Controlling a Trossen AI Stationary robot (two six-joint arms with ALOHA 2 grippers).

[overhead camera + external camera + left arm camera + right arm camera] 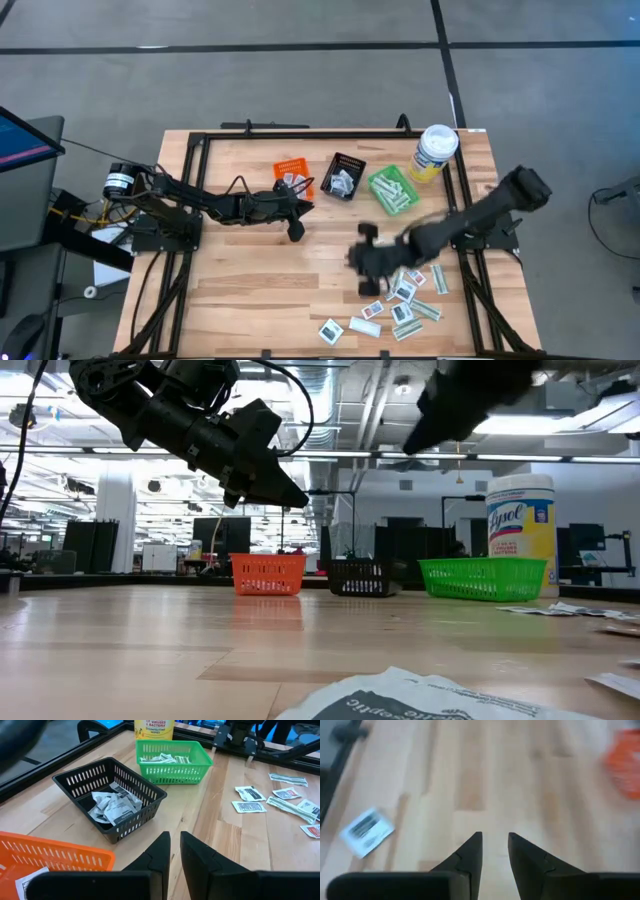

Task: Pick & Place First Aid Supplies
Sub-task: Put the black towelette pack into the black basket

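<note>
The first aid supplies (402,296), small flat paper packets, lie loose on the wood at the table's near right; one more packet (366,831) shows in the right wrist view. Others lie in the orange bin (292,178), the black bin (110,795) and the green bin (172,760). My left gripper (175,842) hovers just in front of the orange bin, its fingers a narrow gap apart with nothing between them. My right gripper (495,840) hangs blurred over bare wood left of the loose packets (362,262), open and empty.
The three bins stand in a row at the table's far middle, with a yellow canister (435,150) with a white lid to their right. A black frame rail (300,134) runs around the table. Bare wood (250,290) lies at the near left.
</note>
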